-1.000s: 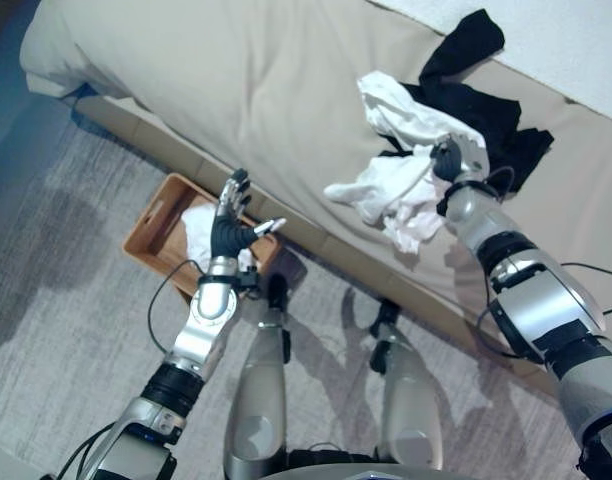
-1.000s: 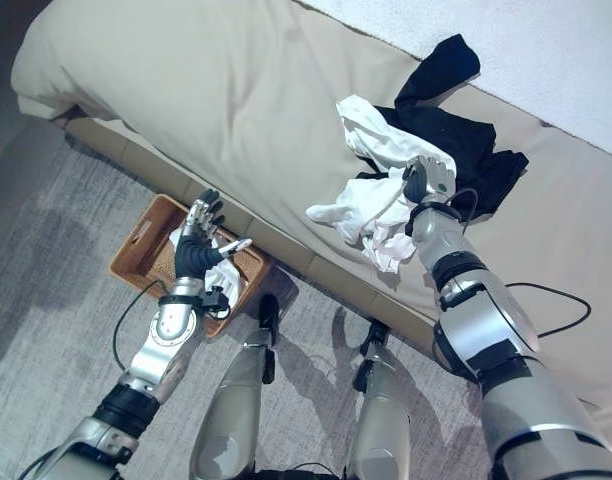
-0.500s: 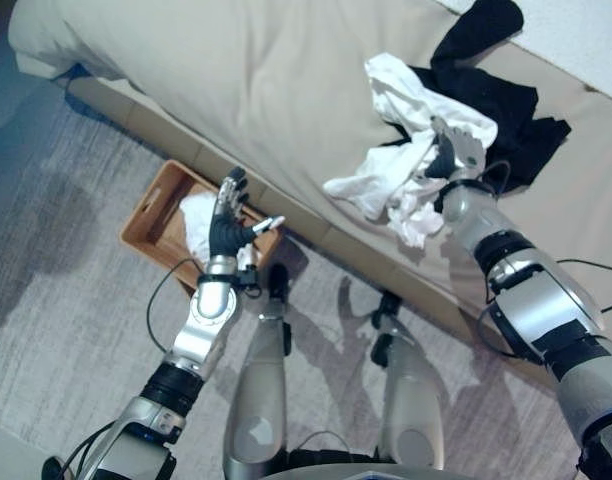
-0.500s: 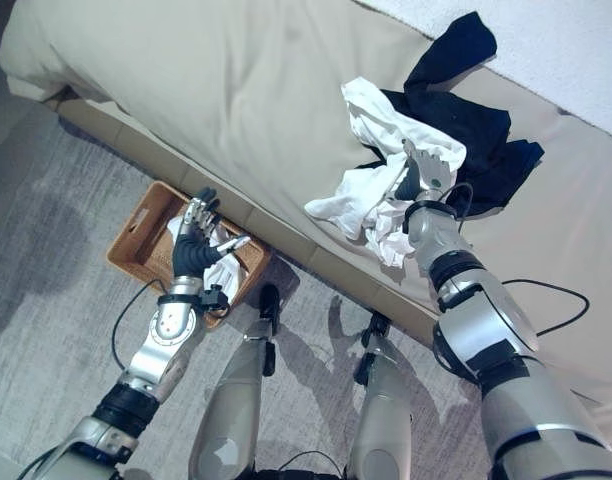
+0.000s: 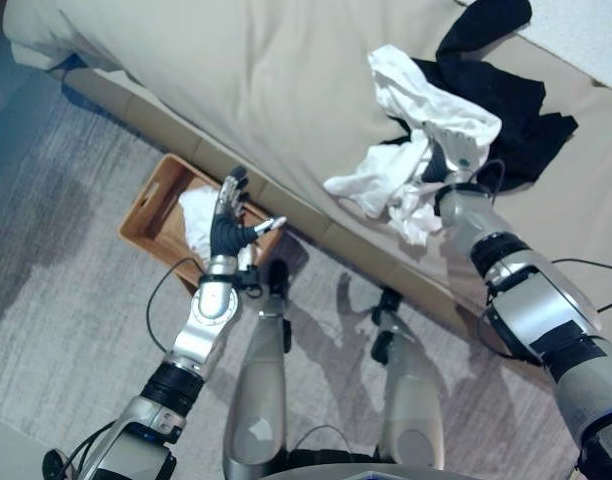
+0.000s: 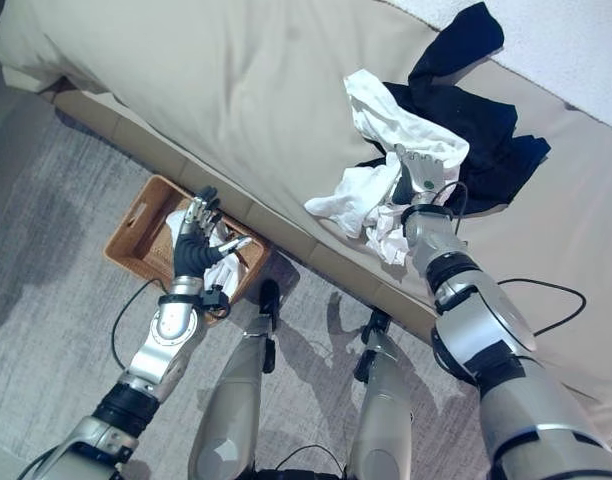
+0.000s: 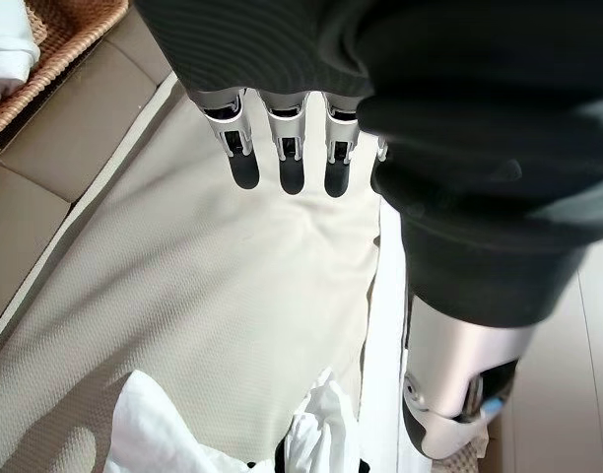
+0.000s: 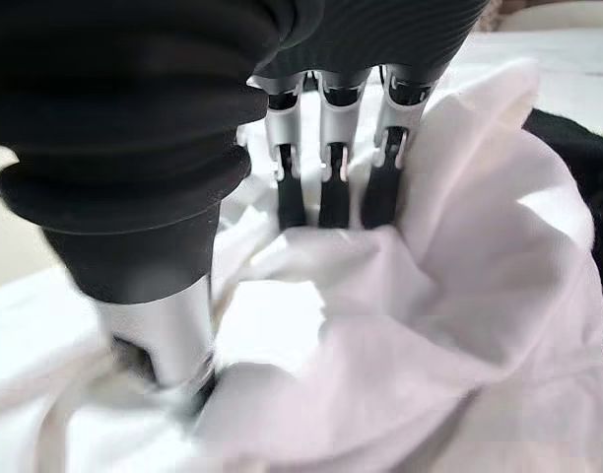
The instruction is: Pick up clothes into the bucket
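Reaching into the white garment on the bed, the right hand is curling its fingers into the cloth, while the basket is holding one white piece and the left hand is hovering open.

1. The two head cameras look steeply down from above the bed's near edge, a little way back; both share the basket on the floor and the pile of clothes.
2. The left wrist camera looks along its left hand toward the bed's edge.
3. The right wrist camera sits very close, its right hand against white cloth.
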Tool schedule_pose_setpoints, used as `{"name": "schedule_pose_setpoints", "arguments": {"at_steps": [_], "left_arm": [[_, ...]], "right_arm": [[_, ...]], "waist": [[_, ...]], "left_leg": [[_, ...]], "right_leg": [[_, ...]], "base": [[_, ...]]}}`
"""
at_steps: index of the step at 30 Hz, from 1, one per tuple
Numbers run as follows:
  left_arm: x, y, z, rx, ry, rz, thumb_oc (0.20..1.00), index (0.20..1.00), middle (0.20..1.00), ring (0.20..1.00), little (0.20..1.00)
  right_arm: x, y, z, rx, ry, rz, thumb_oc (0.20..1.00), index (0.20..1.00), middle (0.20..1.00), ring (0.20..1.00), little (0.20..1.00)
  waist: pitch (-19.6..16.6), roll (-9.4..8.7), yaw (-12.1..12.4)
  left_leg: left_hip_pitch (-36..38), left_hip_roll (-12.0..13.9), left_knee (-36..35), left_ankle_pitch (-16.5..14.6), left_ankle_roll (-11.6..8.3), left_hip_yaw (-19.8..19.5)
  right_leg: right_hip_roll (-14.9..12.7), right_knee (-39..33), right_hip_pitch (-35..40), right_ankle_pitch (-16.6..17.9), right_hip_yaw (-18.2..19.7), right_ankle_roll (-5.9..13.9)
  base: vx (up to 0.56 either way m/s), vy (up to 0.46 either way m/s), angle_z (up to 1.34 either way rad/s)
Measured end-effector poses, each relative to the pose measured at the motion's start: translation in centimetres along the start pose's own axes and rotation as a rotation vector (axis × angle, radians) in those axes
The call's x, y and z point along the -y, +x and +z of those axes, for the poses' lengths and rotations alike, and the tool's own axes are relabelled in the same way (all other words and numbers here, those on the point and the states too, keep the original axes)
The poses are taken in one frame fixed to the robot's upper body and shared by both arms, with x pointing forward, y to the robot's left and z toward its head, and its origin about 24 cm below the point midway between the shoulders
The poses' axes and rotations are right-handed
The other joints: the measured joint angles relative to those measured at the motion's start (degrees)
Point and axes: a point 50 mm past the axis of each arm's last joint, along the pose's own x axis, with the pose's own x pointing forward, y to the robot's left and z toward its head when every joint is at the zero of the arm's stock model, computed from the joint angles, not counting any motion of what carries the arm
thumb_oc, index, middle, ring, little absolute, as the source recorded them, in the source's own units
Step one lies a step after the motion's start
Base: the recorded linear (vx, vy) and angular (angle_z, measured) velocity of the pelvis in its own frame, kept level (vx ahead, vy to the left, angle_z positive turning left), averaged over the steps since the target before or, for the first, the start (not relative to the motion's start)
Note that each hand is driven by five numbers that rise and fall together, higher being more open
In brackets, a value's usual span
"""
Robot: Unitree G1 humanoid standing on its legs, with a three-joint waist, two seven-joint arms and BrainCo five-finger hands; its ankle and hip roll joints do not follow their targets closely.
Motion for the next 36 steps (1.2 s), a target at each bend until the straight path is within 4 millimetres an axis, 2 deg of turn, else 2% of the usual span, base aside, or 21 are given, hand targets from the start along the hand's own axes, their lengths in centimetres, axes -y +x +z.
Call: {"name": "schedule_pose_setpoints", "arguments": {"at_steps": [9, 14, 19, 23, 26, 28, 30, 33, 36], "left_arm": [[0.0, 0.1, 0.1, 0.003, 0.000, 0.000, 1.000, 1.000, 1.000, 1.000, 1.000], [-0.1, 0.1, 0.1, 0.003, 0.000, 0.015, 1.000, 1.000, 1.000, 1.000, 1.000], [-0.6, -0.1, 0.0, -0.001, -0.001, 0.046, 1.000, 1.000, 1.000, 1.000, 1.000], [-1.2, -0.3, -0.2, -0.009, 0.001, 0.076, 1.000, 1.000, 1.000, 1.000, 1.000], [-1.0, -0.7, -0.5, -0.024, -0.009, 0.080, 1.000, 1.000, 1.000, 1.000, 1.000], [-1.1, -0.8, -0.6, -0.026, -0.012, 0.080, 1.000, 1.000, 1.000, 1.000, 1.000], [-1.5, -0.9, -0.7, -0.030, -0.008, 0.092, 1.000, 1.000, 1.000, 1.000, 1.000], [-2.0, -1.3, -1.0, -0.045, -0.001, 0.105, 1.000, 1.000, 1.000, 1.000, 1.000], [-2.0, -1.4, -1.1, -0.050, 0.000, 0.093, 1.000, 1.000, 1.000, 1.000, 1.000]], "right_arm": [[-0.1, 0.0, 0.1, 0.000, 0.007, 0.002, 0.200, 0.200, 0.200, 0.200, 0.200], [-0.3, -0.5, 0.0, -0.001, 0.082, -0.021, 0.200, 0.200, 0.200, 0.200, 0.200], [0.5, -1.1, 0.0, 0.013, 0.215, -0.098, 0.200, 0.200, 0.200, 0.200, 0.200], [1.2, -2.0, -0.8, 0.020, 0.314, -0.172, 0.200, 0.200, 0.200, 0.200, 0.200], [1.4, -3.3, -2.7, -0.004, 0.362, -0.208, 0.200, 0.200, 0.200, 0.200, 0.200], [2.2, -3.9, -4.2, -0.025, 0.374, -0.251, 0.200, 0.200, 0.200, 0.200, 0.200], [3.0, -4.0, -4.8, -0.022, 0.379, -0.298, 0.200, 0.200, 0.200, 0.200, 0.200], [4.9, -4.3, -4.6, 0.021, 0.429, -0.383, 0.200, 0.200, 0.200, 0.200, 0.200], [6.0, -4.7, -4.6, 0.061, 0.468, -0.430, 0.200, 0.200, 0.200, 0.200, 0.200]], "waist": [[0.0, 0.00, 0.1], [0.0, -0.01, -0.1], [0.0, -0.13, -1.5], [0.2, -0.48, -2.9], [0.1, -0.92, -3.1], [0.1, -1.05, -3.1], [0.0, -1.54, -3.5], [-0.1, -2.11, -4.5], [-0.6, -2.53, -4.5]], "left_leg": [[-0.2, -0.2, 0.1, 0.0, 0.02, 0.1], [1.3, -0.2, 0.1, 0.0, 0.05, 0.2], [3.2, -0.1, 0.0, 0.0, 0.11, 0.3], [4.7, 0.3, -0.3, -0.2, 0.36, 0.4], [7.2, 0.4, -1.6, -0.2, 0.42, 0.7], [8.7, 0.6, -2.4, -0.2, 0.44, 1.0], [9.7, 0.8, -2.8, -0.2, 0.38, 1.3], [12.0, 0.9, -3.9, -0.2, 0.45, 1.5], [15.1, 1.0, -5.0, -0.6, 0.10, 1.7]], "right_leg": [[-0.3, 0.4, -0.3, 0.0, 0.0, -0.03], [-0.3, 0.7, 0.9, 0.0, 0.0, -0.07], [-0.2, 0.6, 2.8, -0.1, 0.1, -0.06], [0.3, 0.1, 4.3, -0.1, 0.2, -0.06], [0.4, -0.5, 6.2, -0.3, 0.3, 0.17], [0.8, -1.8, 7.8, -0.4, 0.3, 0.40], [1.0, -2.2, 8.5, -0.4, 0.5, 0.45], [1.4, -3.4, 10.9, 0.1, 0.3, 0.52], [1.7, -4.5, 13.8, 0.0, 0.3, 0.62]], "base": [[0.00, 0.001, 0.00], [0.00, 0.000, 0.00], [0.00, -0.003, -0.01], [0.02, -0.021, -0.03], [0.05, -0.021, -0.04], [0.05, -0.021, -0.07], [0.07, -0.016, -0.07], [0.08, -0.012, -0.02], [0.08, -0.012, -0.03]]}}
